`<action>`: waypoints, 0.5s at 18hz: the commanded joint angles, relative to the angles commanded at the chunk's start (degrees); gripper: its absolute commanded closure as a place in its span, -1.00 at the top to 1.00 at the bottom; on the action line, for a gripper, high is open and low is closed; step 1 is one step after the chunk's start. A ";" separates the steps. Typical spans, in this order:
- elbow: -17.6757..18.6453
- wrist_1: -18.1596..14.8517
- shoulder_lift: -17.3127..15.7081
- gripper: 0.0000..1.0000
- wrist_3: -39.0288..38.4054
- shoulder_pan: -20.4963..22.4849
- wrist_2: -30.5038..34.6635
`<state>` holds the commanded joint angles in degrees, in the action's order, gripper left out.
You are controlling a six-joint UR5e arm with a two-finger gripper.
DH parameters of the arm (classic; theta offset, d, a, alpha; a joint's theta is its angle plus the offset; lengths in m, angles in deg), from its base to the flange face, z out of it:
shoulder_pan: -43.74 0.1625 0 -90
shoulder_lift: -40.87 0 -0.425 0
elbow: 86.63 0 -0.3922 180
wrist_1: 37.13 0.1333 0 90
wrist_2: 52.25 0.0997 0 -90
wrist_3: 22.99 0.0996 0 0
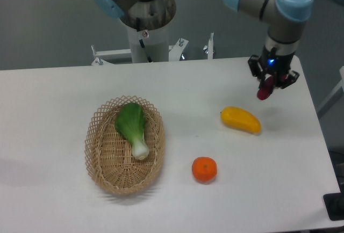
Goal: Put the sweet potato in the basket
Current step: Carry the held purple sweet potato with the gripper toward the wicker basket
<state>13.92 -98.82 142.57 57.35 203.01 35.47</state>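
Note:
My gripper (267, 85) is shut on the sweet potato (264, 90), a small reddish-purple tuber that hangs from the fingers above the table's far right. Only its lower end shows below the fingers. The tan wicker basket (98, 155) lies on the table at the left, far from the gripper. A green and white bok choy (133, 126) lies inside it.
A plump yellow fruit (241, 119) lies on the table just below and left of the gripper. A round orange (204, 169) sits nearer the front. The arm's base column (144, 29) stands behind the table. The table's right edge is close to the gripper.

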 joint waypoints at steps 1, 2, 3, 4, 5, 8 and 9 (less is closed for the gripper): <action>0.00 -0.09 -0.53 -0.79 -1.49 -1.23 0.00; 0.00 -0.09 -0.71 -0.79 -3.51 -2.72 0.00; 0.00 -0.09 -0.88 -0.79 -5.70 -4.22 -0.09; 0.00 -0.09 -1.06 -0.79 -7.64 -5.80 -0.09; 0.00 -0.09 -1.15 -0.79 -9.40 -7.38 -0.18; 0.00 0.26 -1.15 -0.79 -14.76 -11.69 -0.26; 0.00 0.43 -0.97 -0.79 -16.26 -13.09 -0.35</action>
<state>13.92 -98.39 141.59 41.10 189.92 35.11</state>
